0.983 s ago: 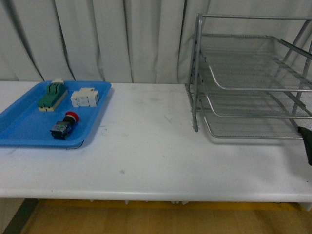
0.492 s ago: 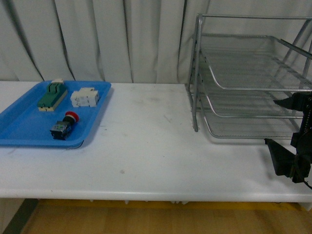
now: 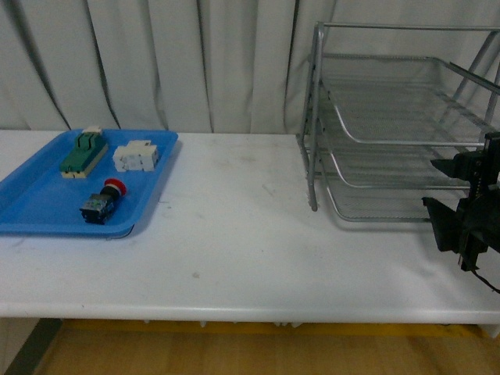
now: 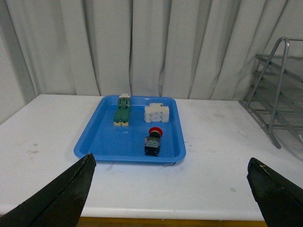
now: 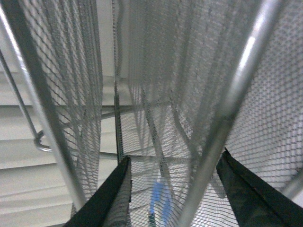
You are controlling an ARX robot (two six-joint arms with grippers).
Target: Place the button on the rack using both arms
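Note:
The button [image 3: 101, 201], red cap on a dark body, lies on its side in the blue tray [image 3: 31, 205] at the left. In the left wrist view the button [image 4: 153, 141] sits well ahead of my open left gripper [image 4: 170, 158], which has nothing between its fingers and stays out of the front view. The silver wire rack [image 3: 316, 117] stands at the right back. My right gripper [image 3: 444, 195] hangs open at the front of the rack's lower tiers. Its wrist view is filled with rack mesh [image 5: 156, 71], and a frame tube runs between the fingers of the right gripper [image 5: 175, 156].
A green-and-beige terminal block [image 3: 84, 152] and a white blocky component [image 3: 137, 156] share the blue tray with the button. White curtains hang behind the table. The table's front edge [image 3: 234, 308] runs close to the camera.
My right gripper came in from the right edge, then sank a little and moved up to the front of the rack's lower tiers. The button and tray have not moved.

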